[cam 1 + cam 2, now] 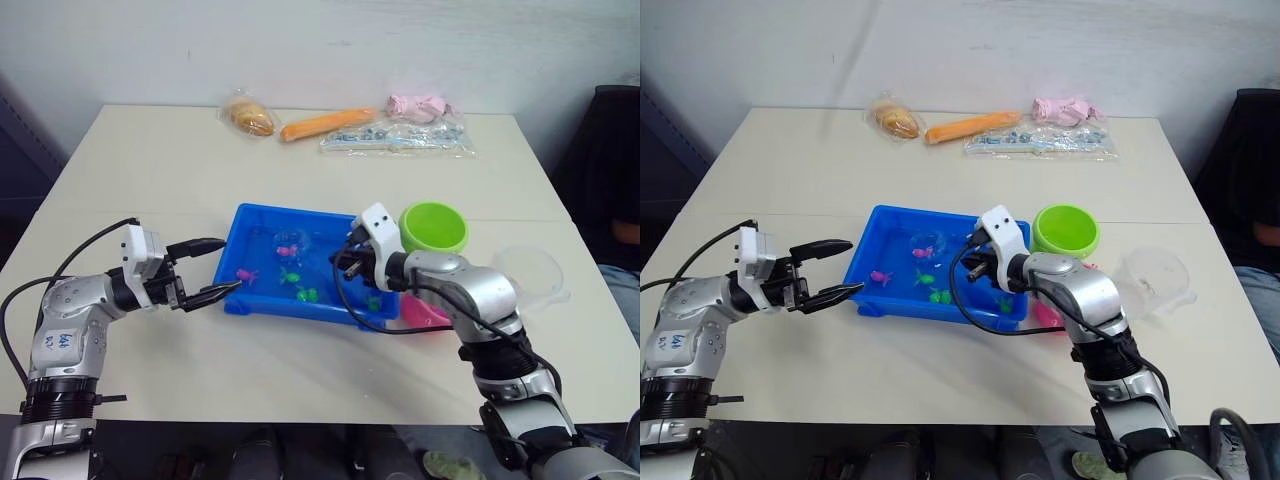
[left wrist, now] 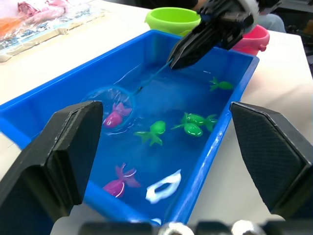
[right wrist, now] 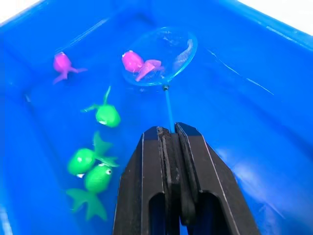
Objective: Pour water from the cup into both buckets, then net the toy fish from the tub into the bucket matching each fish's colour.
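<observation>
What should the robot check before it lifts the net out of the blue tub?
1. Right gripper shut on the net handle: ok.
2. A pink fish sits inside the net ring: ok.
3. No green fish in the ring: ok.
4. Pink bucket reachable beside the tub: ok, though the right arm partly hides it.
5. Water in the pink bucket: cannot tell.
6. Left gripper open at the tub's end, apart from the net: ok.

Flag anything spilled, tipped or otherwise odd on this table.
Nothing looks spilled. The clear jug stands upright at the table's right edge, beside the pink bucket. The green bucket stands upright, and the blue tub sits level.
</observation>
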Robot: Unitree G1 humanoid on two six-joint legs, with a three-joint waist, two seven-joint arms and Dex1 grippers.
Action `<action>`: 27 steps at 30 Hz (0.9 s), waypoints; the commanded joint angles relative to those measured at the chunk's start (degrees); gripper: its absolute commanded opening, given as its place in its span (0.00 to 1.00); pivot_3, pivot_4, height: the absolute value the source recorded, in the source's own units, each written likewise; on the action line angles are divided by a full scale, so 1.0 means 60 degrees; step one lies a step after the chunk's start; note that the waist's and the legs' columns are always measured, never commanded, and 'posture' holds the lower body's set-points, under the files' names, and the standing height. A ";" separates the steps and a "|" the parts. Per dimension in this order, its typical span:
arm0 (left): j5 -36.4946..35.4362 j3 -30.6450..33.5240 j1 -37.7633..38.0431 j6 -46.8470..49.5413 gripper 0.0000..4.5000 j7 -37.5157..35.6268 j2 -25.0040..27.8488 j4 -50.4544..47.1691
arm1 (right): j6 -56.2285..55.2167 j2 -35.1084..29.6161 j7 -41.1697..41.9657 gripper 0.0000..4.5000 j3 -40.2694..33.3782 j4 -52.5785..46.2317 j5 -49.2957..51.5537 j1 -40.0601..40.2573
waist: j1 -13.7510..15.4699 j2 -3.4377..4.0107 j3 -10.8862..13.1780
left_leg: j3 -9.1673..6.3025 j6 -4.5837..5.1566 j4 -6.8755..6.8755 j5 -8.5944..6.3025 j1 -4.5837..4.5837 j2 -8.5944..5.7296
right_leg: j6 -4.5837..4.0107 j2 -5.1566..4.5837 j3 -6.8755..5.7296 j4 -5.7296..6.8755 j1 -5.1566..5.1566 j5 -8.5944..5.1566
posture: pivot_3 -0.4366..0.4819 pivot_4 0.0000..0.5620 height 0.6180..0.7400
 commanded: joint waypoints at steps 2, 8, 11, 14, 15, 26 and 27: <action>-0.0219 0.0386 -0.0221 0.0167 0.99 -0.0152 0.0374 -0.0019 | 0.1295 0.0110 -0.0010 0.00 -0.1193 -0.1209 0.1112 -0.0296 | 0.0002 0.0000 0.0000 | -0.0001 0.0000 0.0000 0.0000 0.0000 0.0001 | 0.0000 0.0000 0.0000 0.0001 0.0000 0.0000 | 0.48 0.27 1.00; -0.0440 0.0380 -0.0438 0.0660 0.99 -0.0311 0.0557 -0.0266 | 0.2650 -0.0638 0.0353 0.00 -0.2237 -0.2782 0.2366 0.0056 | 0.0018 0.0000 0.0000 | -0.0003 0.0003 -0.0002 -0.0002 -0.0001 -0.0001 | 0.0000 0.0001 -0.0002 -0.0001 0.0000 0.0000 | 0.48 0.27 1.00; -0.0530 0.0336 -0.0534 0.0816 0.99 -0.0377 0.0535 -0.0397 | 0.2632 -0.1021 0.0508 0.00 -0.2660 -0.3501 0.2839 0.0409 | 0.0043 0.0000 0.0000 | -0.0003 0.0013 -0.0002 -0.0009 -0.0003 -0.0002 | 0.0000 0.0001 -0.0002 -0.0009 0.0003 0.0000 | 0.48 0.27 1.00; -0.0667 0.0182 -0.0539 0.1018 0.99 -0.0512 0.0484 -0.0753 | 0.2365 -0.1423 0.0638 0.00 -0.3377 -0.4220 0.3208 0.1015 | 0.0050 0.0000 0.0000 | -0.0003 0.0014 -0.0002 -0.0009 -0.0003 -0.0004 | 0.0000 0.0002 -0.0001 -0.0012 0.0004 0.0000 | 0.48 0.27 1.00; -0.0730 0.0116 -0.0543 0.1130 0.99 -0.0591 0.0496 -0.0933 | 0.2351 -0.1654 0.0702 0.00 -0.3655 -0.4498 0.3353 0.1311 | 0.0054 0.0000 0.0000 | -0.0003 0.0014 -0.0003 -0.0010 -0.0004 -0.0004 | 0.0000 0.0003 0.0000 -0.0013 0.0004 0.0000 | 0.48 0.27 1.00; -0.1162 -0.0908 -0.1406 0.1869 0.99 -0.0565 -0.0681 -0.2033 | 0.2077 -0.3119 0.0610 0.00 -0.7045 -0.6724 0.5117 0.4083 | 0.0088 0.0000 0.0000 | -0.0009 0.0020 0.0008 -0.0012 -0.0003 -0.0012 | 0.0009 0.0024 0.0009 -0.0024 0.0018 0.0005 | 0.48 0.27 1.00; -0.1189 -0.1042 -0.1518 0.1934 0.99 -0.0610 -0.0828 -0.2046 | 0.2116 -0.3189 0.0492 0.00 -0.7560 -0.6892 0.5399 0.4419 | 0.0099 0.0000 0.0000 | -0.0010 0.0020 0.0006 -0.0013 -0.0002 -0.0012 | 0.0009 0.0026 0.0011 -0.0025 0.0021 0.0005 | 0.48 0.27 1.00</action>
